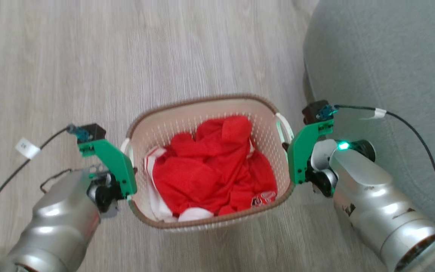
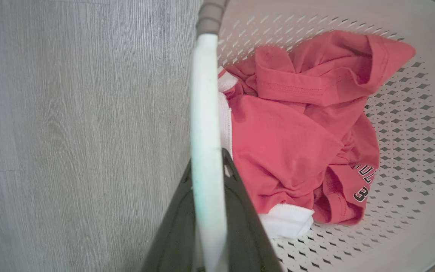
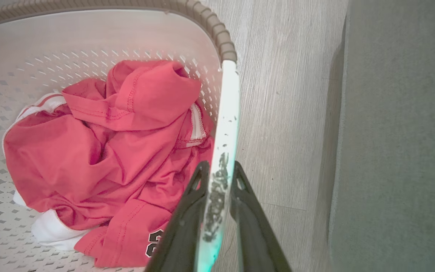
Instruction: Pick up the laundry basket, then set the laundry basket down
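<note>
Clamped: left gripper (image 2: 208, 162) and right gripper (image 3: 219, 166), each on a white side handle (image 2: 204, 94) of the cream perforated plastic laundry basket (image 1: 164, 124). It looks light and stiff, with slim grips.

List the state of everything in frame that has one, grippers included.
laundry basket, upright, loaded; lifted or on the floor, cannot tell.
left gripper, shut on left handle.
right gripper, shut on right handle.
red shirt, crumpled inside the basket.
</note>
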Robot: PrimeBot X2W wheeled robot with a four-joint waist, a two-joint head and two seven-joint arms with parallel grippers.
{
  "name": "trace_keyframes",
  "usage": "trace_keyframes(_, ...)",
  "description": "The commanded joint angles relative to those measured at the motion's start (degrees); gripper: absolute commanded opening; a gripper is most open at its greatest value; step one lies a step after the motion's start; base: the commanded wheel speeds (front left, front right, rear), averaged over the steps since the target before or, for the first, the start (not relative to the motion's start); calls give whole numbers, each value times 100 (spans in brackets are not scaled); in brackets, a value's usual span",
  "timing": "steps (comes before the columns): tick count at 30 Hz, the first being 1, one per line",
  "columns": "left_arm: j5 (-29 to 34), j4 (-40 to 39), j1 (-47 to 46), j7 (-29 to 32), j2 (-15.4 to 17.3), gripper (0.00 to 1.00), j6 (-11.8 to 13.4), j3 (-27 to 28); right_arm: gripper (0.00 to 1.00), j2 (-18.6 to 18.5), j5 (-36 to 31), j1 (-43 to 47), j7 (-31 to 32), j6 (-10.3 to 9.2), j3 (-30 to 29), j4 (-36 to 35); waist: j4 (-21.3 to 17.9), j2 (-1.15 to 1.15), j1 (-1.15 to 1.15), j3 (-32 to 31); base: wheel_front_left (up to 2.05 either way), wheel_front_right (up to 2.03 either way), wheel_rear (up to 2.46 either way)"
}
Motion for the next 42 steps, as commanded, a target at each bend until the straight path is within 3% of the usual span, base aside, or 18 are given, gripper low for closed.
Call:
trace_keyframes(1,-80,-126,-196,35,269,0,-46,144,0,-108,24,71,19,-14,93,-18,-29,0,1,-297,0,0,0)
trace_keyframes(12,-345,-43,182,213,345,0,-46,-15,0,-102,486,386,417,-14,412,119,-120,0,1,-1127,0,0,0)
trace_keyframes(23,-563,77,488,338,304,0,-46,-74,0,-80,872,716,634,-14,534,229,-163,0,1,-1532,0,0,0)
trace_keyframes(42,-719,144,550,308,289,0,-46,-150,0,-130,1151,694,652,-14,746,273,-109,0,1,-1615,0,0,0)
